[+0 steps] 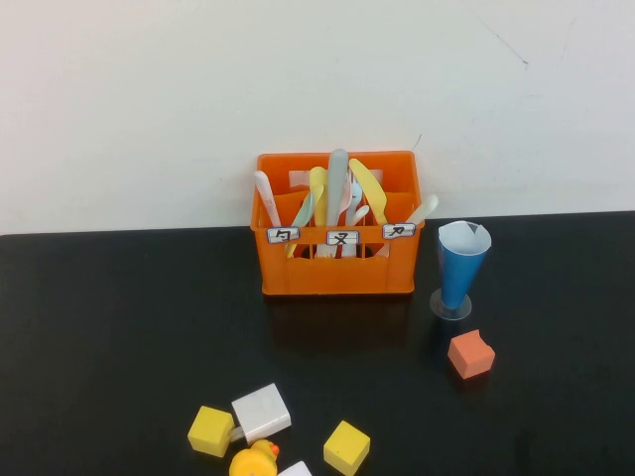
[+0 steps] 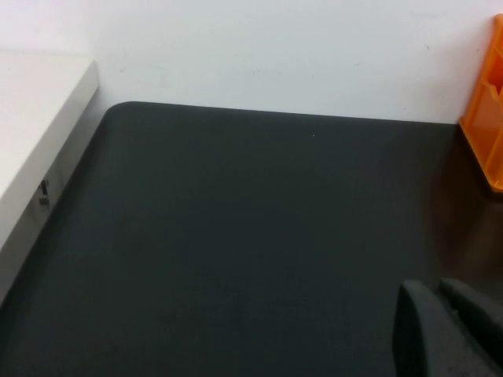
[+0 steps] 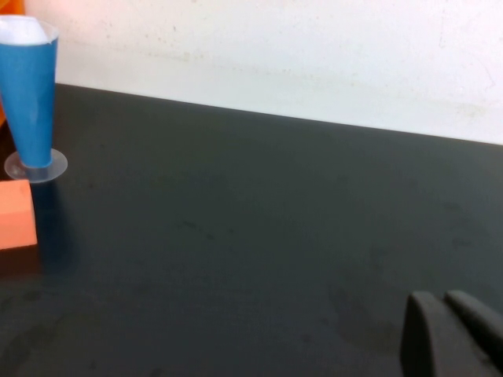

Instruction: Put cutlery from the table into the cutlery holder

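The orange cutlery holder stands at the back middle of the black table. Several utensils stand upright in it, among them a pale mint-green handle, a light grey one and yellow ones. I see no cutlery lying on the table. Neither arm shows in the high view. My left gripper is shut and empty over bare table, with one side of the holder at that view's edge. Off to the side of the blue cup, my right gripper is also shut and empty above bare table.
A blue paper cone cup stands right of the holder, an orange cube in front of it. Yellow cubes, a white cube and a yellow duck sit at the front. A white shelf borders the table's left.
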